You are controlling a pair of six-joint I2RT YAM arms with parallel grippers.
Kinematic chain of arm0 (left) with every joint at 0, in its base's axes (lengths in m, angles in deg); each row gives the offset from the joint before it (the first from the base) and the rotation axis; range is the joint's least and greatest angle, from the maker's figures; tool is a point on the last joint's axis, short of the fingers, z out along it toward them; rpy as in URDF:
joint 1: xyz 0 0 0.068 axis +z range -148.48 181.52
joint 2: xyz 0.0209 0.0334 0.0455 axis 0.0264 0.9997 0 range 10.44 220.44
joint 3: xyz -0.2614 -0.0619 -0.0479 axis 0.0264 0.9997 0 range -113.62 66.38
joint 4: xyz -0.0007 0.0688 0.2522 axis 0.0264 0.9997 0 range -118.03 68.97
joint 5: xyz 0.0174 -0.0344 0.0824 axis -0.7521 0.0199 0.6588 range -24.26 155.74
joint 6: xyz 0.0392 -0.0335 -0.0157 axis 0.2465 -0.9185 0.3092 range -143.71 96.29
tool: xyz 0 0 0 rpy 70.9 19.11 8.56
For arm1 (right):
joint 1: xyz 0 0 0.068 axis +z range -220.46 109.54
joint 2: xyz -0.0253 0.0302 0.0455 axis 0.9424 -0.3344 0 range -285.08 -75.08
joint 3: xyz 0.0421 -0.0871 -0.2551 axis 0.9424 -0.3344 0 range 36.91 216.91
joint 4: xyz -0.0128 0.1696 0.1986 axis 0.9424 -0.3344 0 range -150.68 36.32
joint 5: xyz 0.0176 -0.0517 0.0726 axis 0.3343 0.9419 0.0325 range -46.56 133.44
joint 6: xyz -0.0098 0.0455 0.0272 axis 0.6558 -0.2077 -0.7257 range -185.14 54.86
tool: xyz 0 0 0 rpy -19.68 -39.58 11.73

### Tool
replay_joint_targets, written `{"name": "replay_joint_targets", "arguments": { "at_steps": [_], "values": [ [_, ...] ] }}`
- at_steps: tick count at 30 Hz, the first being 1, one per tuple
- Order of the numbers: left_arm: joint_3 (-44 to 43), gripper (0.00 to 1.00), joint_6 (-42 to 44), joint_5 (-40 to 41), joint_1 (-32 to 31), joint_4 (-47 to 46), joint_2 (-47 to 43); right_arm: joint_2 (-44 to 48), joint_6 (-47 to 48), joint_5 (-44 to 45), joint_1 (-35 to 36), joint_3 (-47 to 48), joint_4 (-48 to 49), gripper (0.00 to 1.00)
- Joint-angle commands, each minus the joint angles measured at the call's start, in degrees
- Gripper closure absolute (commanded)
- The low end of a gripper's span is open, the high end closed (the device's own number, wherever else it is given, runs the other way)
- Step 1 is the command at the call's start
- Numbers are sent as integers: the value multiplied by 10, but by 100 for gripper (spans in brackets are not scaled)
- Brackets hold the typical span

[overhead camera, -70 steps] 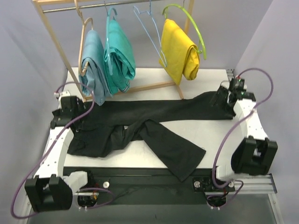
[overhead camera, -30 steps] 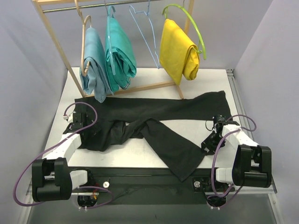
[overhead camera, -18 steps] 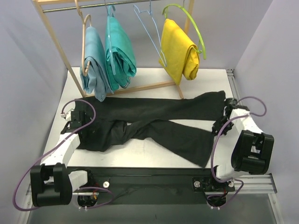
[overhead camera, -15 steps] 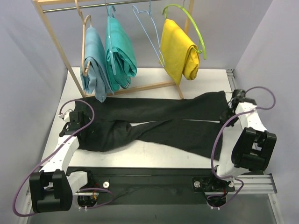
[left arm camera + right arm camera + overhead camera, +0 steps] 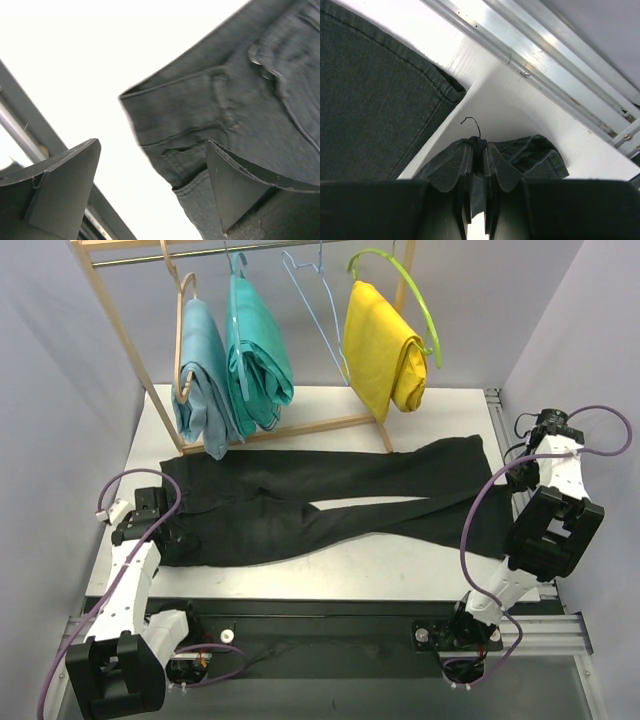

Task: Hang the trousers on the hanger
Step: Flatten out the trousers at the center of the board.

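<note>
The black trousers [image 5: 300,510] lie flat across the table, waist at the left and both legs running right. My left gripper [image 5: 160,525] stands open at the waistband corner, with the waist seam and a belt loop [image 5: 200,125] between and beyond its spread fingers [image 5: 65,190]; it grips nothing. My right gripper [image 5: 522,462] is at the table's right edge, shut on a pinch of a trouser leg's hem [image 5: 530,155]. The other leg's hem [image 5: 375,95] lies flat beside it. The light-blue wire hanger [image 5: 322,315] hangs bare on the rack rod.
A wooden rack [image 5: 120,335] stands at the back of the table. It carries blue cloth [image 5: 200,380] on a tan hanger, teal cloth [image 5: 258,355], and yellow cloth [image 5: 382,350] on a lime-green hanger. An aluminium rail [image 5: 545,65] runs along the right table edge.
The right gripper shut on the lower leg's end and drew it right and back, so the crossed legs now lie side by side. The left arm slid left to the waistband corner.
</note>
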Motion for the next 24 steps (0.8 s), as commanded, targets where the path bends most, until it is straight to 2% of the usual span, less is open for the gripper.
{"name": "replay_joint_targets", "arguments": {
  "at_steps": [1, 7, 14, 18, 20, 24],
  "values": [
    [-23, 3, -75, 29, 14, 78, -15, -2, -16, -19, -1, -12, -17, 100],
    [11, 3, -92, 1, 13, 45, -10, 4, -24, -45, -1, -33, -3, 100],
    [67, 11, -85, -33, 13, -32, 47, 25, -32, -69, 1, -39, 7, 100],
    [86, 27, -86, -45, 14, -80, 75, 36, -26, -73, 2, -37, 5, 100],
    [88, 38, -84, -45, 14, -87, 83, 42, -23, -73, 2, -40, 4, 100],
    [97, 48, -72, -42, 14, -108, 88, 59, -19, -73, 3, -51, 5, 100]
  ]
}}
